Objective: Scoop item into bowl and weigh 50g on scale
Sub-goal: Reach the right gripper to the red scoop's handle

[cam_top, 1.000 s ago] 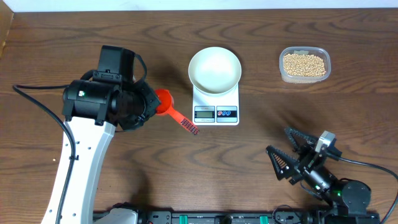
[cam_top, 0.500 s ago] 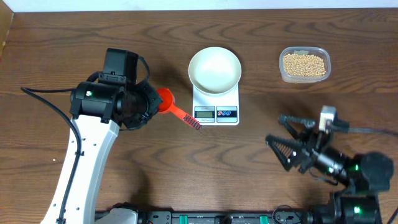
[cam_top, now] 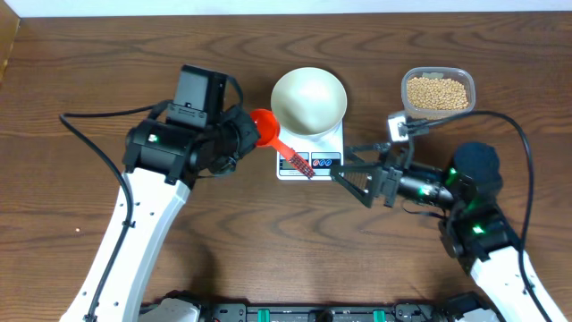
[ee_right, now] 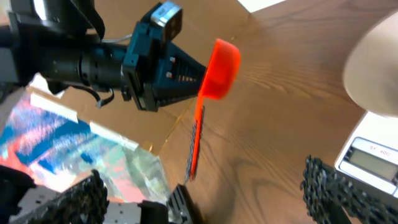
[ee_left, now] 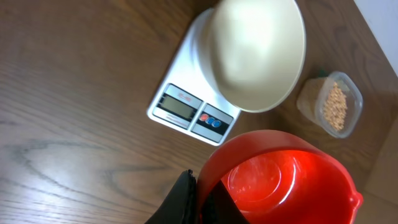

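Beside the scale under the bowl, your left gripper clamps the red scoop while your right gripper hangs wide open.

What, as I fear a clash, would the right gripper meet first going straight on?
Most likely the red plastic measuring scoop, its handle dead ahead in the right wrist view; depth unclear.
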`<action>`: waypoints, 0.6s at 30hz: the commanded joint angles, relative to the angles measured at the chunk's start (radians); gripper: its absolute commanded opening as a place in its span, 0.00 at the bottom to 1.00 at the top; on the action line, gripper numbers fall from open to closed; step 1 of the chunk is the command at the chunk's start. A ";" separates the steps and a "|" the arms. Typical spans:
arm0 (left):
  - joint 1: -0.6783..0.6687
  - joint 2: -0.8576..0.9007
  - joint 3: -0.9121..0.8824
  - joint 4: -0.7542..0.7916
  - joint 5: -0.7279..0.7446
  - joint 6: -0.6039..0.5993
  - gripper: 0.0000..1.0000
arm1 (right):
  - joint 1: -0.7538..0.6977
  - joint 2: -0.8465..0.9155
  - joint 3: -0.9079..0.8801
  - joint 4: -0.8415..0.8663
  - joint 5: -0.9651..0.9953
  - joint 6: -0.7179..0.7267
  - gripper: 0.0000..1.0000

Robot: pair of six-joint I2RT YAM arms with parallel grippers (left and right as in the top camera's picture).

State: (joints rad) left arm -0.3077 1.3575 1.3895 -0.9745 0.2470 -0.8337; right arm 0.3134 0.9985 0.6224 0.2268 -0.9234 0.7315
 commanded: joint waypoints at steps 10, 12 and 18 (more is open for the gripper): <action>-0.055 0.001 0.002 0.000 -0.051 -0.217 0.07 | 0.022 0.119 0.024 0.047 0.061 0.100 0.99; -0.068 0.002 0.002 -0.001 -0.051 -0.228 0.08 | 0.024 0.126 0.024 0.047 0.061 0.110 0.82; -0.108 0.002 0.002 -0.007 -0.058 -0.301 0.07 | 0.061 0.126 0.024 0.131 0.061 0.110 0.58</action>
State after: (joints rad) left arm -0.3988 1.3575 1.3891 -0.9779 0.2062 -1.0706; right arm 0.3473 1.1255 0.6273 0.3191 -0.8650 0.8322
